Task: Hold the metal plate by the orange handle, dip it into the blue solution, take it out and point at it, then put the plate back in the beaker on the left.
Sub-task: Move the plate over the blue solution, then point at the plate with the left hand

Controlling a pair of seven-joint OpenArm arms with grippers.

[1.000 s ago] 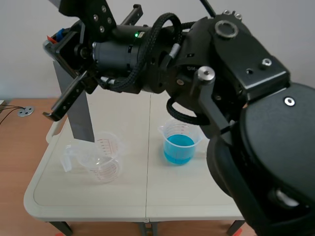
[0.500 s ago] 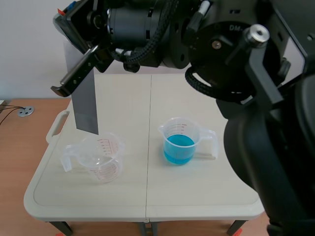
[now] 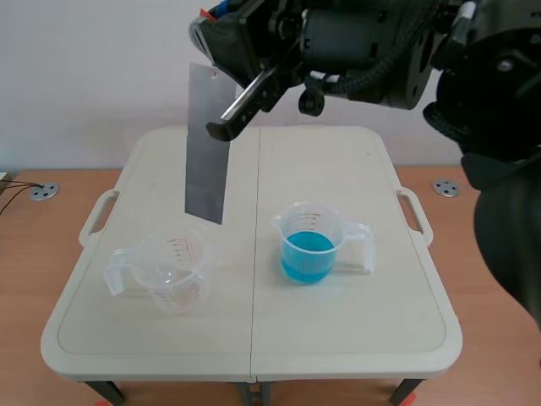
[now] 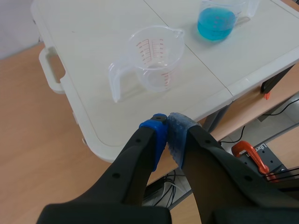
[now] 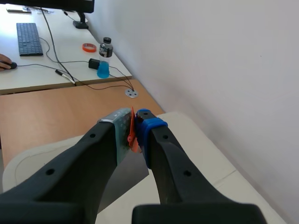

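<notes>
R tool (image 5: 134, 129) grips plate (image 3: 207, 152) (beaker (image 3: 174, 272) marks unreadable).

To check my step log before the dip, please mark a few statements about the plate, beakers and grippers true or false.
1. The plate hangs in the air, touching neither the empty beaker nor the blue beaker. True.
2. The left gripper has its fingers shut on nothing. True.
3. The left gripper holds the plate. False: the right gripper holds it by the handle.
4. The plate is dipped in the blue beaker. False: it hangs outside it.
</notes>
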